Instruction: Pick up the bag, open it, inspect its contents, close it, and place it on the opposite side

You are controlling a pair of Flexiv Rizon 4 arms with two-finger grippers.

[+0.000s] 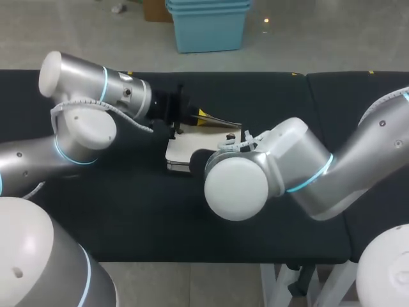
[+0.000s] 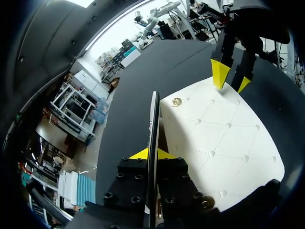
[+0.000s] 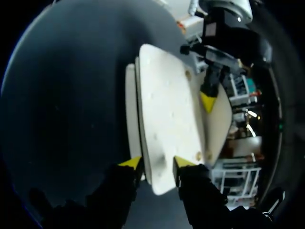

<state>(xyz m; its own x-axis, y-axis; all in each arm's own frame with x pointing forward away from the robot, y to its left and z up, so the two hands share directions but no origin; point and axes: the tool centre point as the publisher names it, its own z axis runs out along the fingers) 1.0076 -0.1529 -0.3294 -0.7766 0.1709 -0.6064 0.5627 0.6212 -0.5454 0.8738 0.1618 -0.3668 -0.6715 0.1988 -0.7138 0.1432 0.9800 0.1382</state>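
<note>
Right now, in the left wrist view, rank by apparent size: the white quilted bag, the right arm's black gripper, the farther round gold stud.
1. the white quilted bag, by far largest.
2. the black right gripper, though farther from the camera.
3. the farther round gold stud, smallest.

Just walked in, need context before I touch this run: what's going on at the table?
Both arms are working on the white quilted bag, which lies near the middle of the black table. The left gripper has its jaws shut on the bag's flap and holds it lifted on edge above the body. The right gripper is at the bag's opposite edge; whether it grips is unclear. No contents are visible.
</note>
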